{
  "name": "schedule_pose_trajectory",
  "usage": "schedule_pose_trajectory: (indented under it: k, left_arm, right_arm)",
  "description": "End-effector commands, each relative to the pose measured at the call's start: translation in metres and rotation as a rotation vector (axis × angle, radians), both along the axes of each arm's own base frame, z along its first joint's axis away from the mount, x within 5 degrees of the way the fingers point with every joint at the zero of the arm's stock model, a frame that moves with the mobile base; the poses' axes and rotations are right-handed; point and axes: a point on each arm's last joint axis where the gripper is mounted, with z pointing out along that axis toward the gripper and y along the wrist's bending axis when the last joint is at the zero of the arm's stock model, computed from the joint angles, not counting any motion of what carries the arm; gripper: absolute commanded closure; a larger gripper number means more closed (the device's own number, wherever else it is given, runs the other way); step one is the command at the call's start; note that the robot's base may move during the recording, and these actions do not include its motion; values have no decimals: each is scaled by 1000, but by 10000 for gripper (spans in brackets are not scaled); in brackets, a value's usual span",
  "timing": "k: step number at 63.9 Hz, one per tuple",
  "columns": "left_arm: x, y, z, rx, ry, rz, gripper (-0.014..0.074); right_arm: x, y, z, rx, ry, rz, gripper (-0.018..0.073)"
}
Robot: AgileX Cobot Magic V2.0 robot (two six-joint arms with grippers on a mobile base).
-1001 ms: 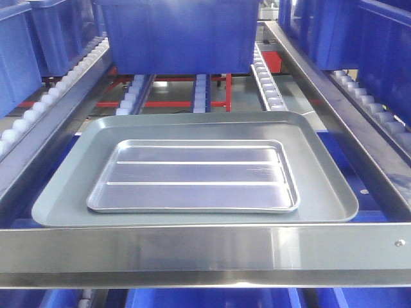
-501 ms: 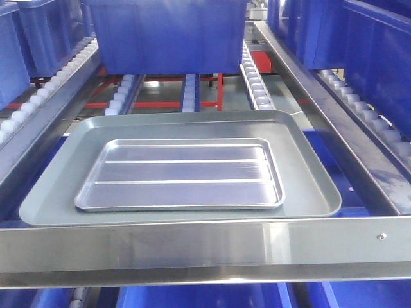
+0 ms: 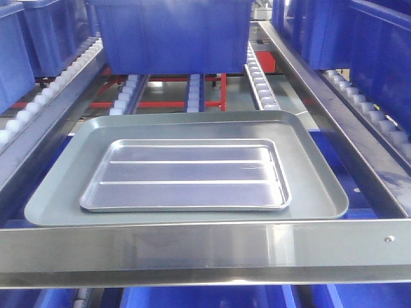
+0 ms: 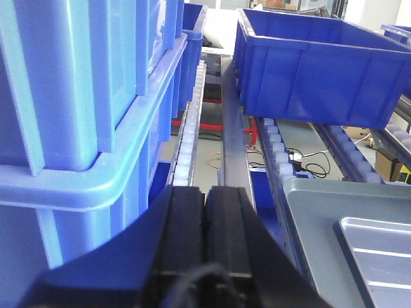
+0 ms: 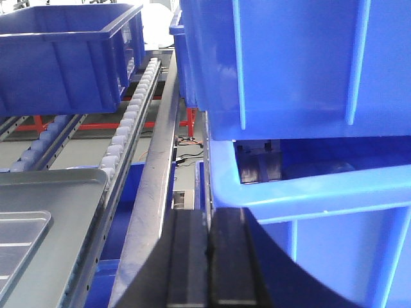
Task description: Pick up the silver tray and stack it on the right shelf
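The silver tray (image 3: 186, 174), shiny with two long ridges, lies flat inside a larger dull grey tray (image 3: 314, 192) on a flow-rack level behind a flat shiny front bar (image 3: 205, 247). The shelf level to the right (image 3: 369, 122) has white rollers and carries blue bins. Neither gripper shows in the front view. My left gripper (image 4: 205, 192) is shut and empty, left of the trays; the silver tray's corner (image 4: 379, 256) shows at its lower right. My right gripper (image 5: 207, 215) is shut and empty, right of the trays, with the silver tray's corner (image 5: 19, 237) at its lower left.
A blue bin (image 3: 167, 35) stands on the rollers behind the trays. Stacked blue bins (image 4: 77, 115) crowd the left gripper's left side. Blue bins (image 5: 302, 96) crowd the right gripper's right side. Steel side rails (image 5: 157, 173) run between the levels.
The front view has swayed a little left, then back right. The silver tray still lies in the grey tray in the same place.
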Motion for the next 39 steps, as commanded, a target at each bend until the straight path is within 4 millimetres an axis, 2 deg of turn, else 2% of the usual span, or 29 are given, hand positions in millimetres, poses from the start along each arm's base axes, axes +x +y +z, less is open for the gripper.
schedule_pose_trajectory:
  k: [1, 39]
  left_arm:
    - [-1, 1, 2, -7, -83, 10, 697]
    - [-1, 1, 2, -7, -83, 10, 697]
  right_arm:
    - [-4, 0, 15, -19, -124, -7, 492]
    - [-4, 0, 15, -19, -124, -7, 492]
